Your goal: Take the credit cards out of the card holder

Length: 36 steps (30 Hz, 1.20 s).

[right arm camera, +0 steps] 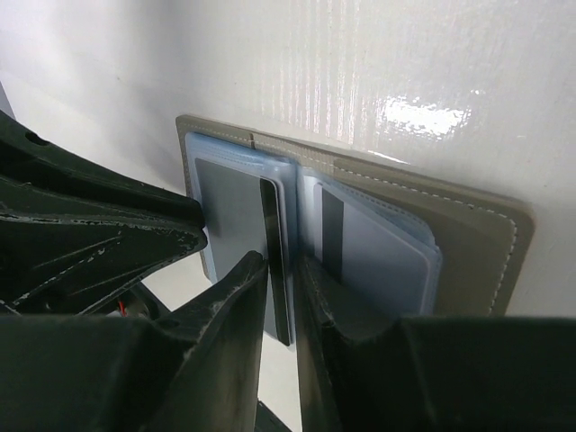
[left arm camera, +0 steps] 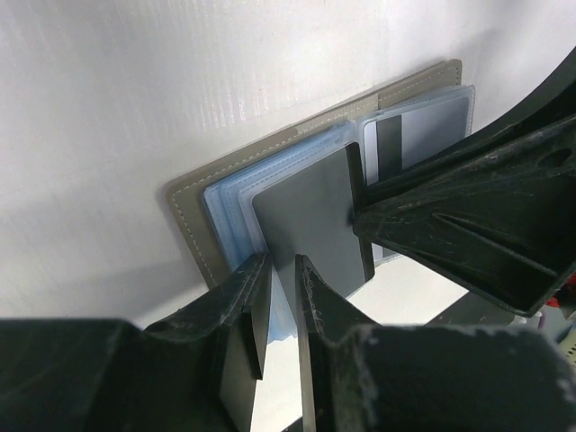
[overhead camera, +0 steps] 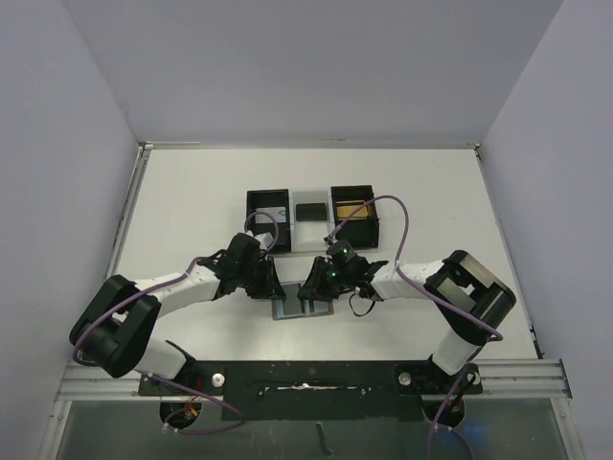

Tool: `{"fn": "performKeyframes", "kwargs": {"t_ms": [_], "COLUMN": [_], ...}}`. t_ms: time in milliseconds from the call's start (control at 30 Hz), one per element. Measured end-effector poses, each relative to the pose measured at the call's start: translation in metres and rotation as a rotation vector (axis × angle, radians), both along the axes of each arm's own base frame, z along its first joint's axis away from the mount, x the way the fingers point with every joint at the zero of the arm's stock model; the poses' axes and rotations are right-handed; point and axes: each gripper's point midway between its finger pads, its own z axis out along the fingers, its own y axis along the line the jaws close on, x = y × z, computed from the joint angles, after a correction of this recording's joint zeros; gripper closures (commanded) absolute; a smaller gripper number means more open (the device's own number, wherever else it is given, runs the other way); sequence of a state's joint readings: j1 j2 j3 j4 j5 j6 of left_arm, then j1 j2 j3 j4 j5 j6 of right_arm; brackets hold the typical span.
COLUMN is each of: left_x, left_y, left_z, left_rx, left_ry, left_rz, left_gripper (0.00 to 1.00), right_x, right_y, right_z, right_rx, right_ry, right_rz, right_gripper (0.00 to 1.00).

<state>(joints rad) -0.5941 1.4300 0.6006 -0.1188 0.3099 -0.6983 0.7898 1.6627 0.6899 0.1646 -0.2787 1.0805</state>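
The card holder [overhead camera: 305,309] lies open on the white table, grey rim [left arm camera: 189,225] out and blue pockets up; it also shows in the right wrist view [right arm camera: 486,243]. A grey credit card [left arm camera: 306,216] with a dark stripe [right arm camera: 273,234] sticks partway out of one pocket. My right gripper [overhead camera: 314,290] [right arm camera: 283,270] is closing on that card's edge. My left gripper [overhead camera: 271,287] [left arm camera: 281,288] has its jaws nearly together over the near edge of that pocket panel. A second card [left arm camera: 423,126] [right arm camera: 378,261] sits in the other pocket.
A black three-compartment tray [overhead camera: 268,218] stands just behind the grippers, with something yellow in its right compartment [overhead camera: 352,209]. Pale walls close off the back and both sides. The two grippers are almost touching each other.
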Motion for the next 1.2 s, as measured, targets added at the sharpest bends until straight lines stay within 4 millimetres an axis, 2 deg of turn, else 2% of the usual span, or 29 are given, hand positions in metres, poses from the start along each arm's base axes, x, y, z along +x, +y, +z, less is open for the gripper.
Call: {"fn": "performKeyframes", "kwargs": {"t_ms": [333, 1200], "left_x": [0.0, 0.002], "left_y": [-0.001, 0.003], "left_z": [-0.002, -0.003], "left_rx": [0.02, 0.05], "left_ry": [-0.013, -0.033], "left_rz": [-0.003, 0.013], "left_gripper": [0.86, 0.87], "right_x": [0.002, 0.006], "right_y": [-0.005, -0.017], "right_z": [-0.002, 0.005], "right_rx": [0.002, 0.018], "right_ry": [0.011, 0.0], "right_rz": [-0.016, -0.04], "right_gripper": [1.0, 1.0]}}
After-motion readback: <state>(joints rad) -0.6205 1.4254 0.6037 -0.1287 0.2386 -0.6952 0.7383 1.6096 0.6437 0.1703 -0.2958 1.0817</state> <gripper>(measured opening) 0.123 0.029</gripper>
